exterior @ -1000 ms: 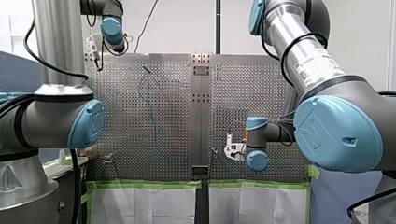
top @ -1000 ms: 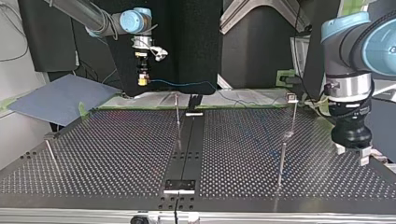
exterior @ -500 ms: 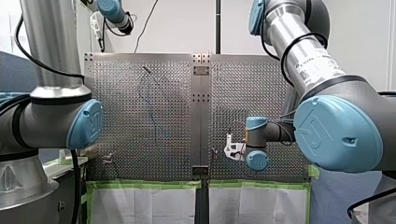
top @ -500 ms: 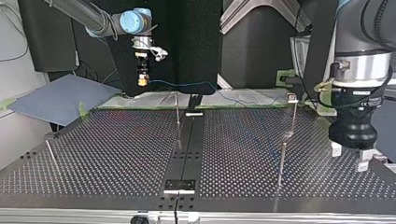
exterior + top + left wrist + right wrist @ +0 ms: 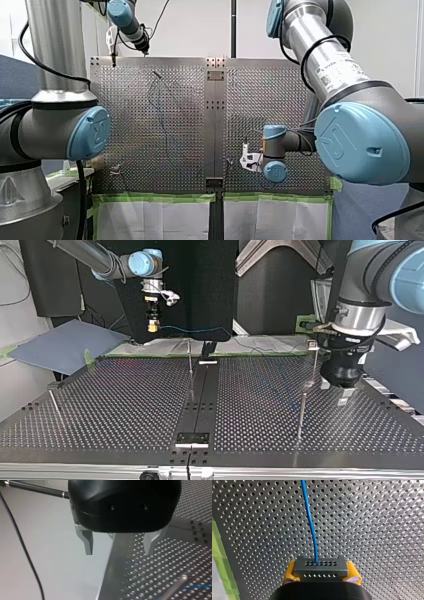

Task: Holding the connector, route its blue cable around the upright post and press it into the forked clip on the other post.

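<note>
**Blue cable [image 5: 310, 522] pinched at its connector [image 5: 321, 567]; other gripper spread**

Between its yellow pads [image 5: 290, 572], my right gripper [image 5: 152, 326] clamps the dark connector, raised above the far edge of the table [image 5: 125, 405] at the top view's left. From there the cable runs right, toward the far middle of the table. My left gripper [image 5: 118, 551] hangs low over the table at the top view's right, near a thin upright post [image 5: 314, 365], its metal fingers [image 5: 88, 543] spread wide apart.
</note>
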Robot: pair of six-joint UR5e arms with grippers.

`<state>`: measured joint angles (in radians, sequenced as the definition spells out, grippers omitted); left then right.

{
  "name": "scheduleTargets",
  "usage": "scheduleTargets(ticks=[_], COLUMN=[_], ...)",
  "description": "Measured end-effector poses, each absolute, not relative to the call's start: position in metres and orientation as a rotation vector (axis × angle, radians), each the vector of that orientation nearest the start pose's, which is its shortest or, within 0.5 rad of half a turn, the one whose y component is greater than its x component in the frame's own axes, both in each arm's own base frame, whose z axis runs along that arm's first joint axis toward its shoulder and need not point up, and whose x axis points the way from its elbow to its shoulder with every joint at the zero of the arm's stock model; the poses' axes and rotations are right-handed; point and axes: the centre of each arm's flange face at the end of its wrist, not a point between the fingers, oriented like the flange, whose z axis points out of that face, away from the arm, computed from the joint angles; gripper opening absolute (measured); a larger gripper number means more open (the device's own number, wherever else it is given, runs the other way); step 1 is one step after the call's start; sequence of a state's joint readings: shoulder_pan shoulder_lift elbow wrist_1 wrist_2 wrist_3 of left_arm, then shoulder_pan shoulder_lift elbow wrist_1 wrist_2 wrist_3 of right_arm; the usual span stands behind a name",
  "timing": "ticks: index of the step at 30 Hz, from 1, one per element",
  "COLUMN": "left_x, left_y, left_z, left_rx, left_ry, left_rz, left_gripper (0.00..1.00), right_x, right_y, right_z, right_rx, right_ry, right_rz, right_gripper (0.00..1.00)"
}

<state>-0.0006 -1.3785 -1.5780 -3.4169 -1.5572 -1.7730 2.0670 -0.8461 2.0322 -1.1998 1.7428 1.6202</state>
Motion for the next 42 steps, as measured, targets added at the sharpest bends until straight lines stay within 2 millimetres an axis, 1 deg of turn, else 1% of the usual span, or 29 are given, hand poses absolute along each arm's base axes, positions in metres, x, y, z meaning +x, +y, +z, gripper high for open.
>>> scheduleTargets(ticks=[11,23,33,42], left_x=[0.385,0.384,0.385,0.385], left_y=[-0.136,-0.132,-0.125,-0.122], left_z=[0.536,0.535,0.532,0.526], left_rx=[-0.171,-0.218,-0.287,-0.311], left_ry=[1.740,1.740,1.741,1.750], left_rz=[-0.157,-0.136,-0.075,-0.055], left_gripper=[1.00,1.00,1.00,1.00], right_x=[0.354,0.355,0.356,0.356], right_y=[-0.410,-0.410,-0.409,-0.409], right_z=[0.019,0.019,0.020,0.020], right_rx=[1.416,1.419,1.425,1.427], right_ry=[-1.073,-1.073,-1.073,-1.073], right_rz=[1.490,1.490,1.488,1.486], right_gripper=[0.00,0.00,0.00,0.00])
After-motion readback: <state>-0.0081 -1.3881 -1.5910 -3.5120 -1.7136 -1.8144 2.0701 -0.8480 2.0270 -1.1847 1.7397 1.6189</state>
